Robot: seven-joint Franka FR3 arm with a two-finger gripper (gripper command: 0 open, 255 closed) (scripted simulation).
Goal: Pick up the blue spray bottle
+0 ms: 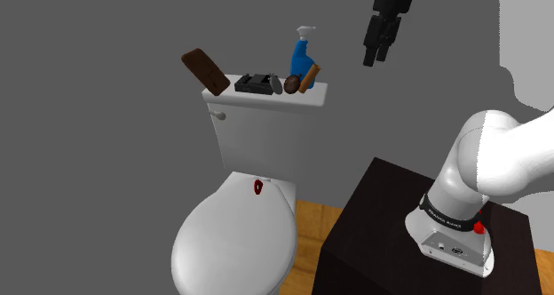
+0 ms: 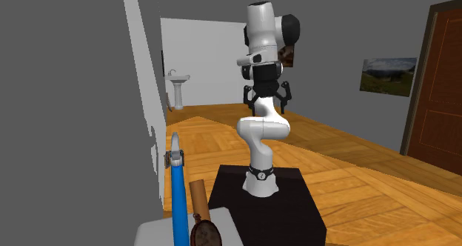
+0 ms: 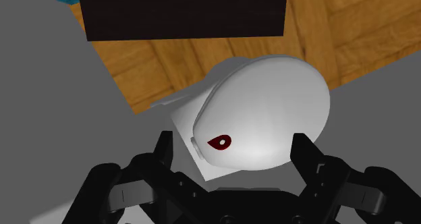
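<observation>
The blue spray bottle with a white trigger head stands upright on the toilet tank lid, near the end at the shoulder view's right. In the second exterior view the bottle rises in the foreground. My black gripper hangs in the air to the right of the bottle and slightly above it, well apart from it. Seen from the wrist, the gripper is open, its fingers spread with nothing between them, and it looks down on the closed toilet lid.
Beside the bottle on the tank lie a brown-handled brush, a black object and a tilted brown slab. A small red item rests on the toilet seat. The dark stand is at lower right. The grey wall is close behind the tank.
</observation>
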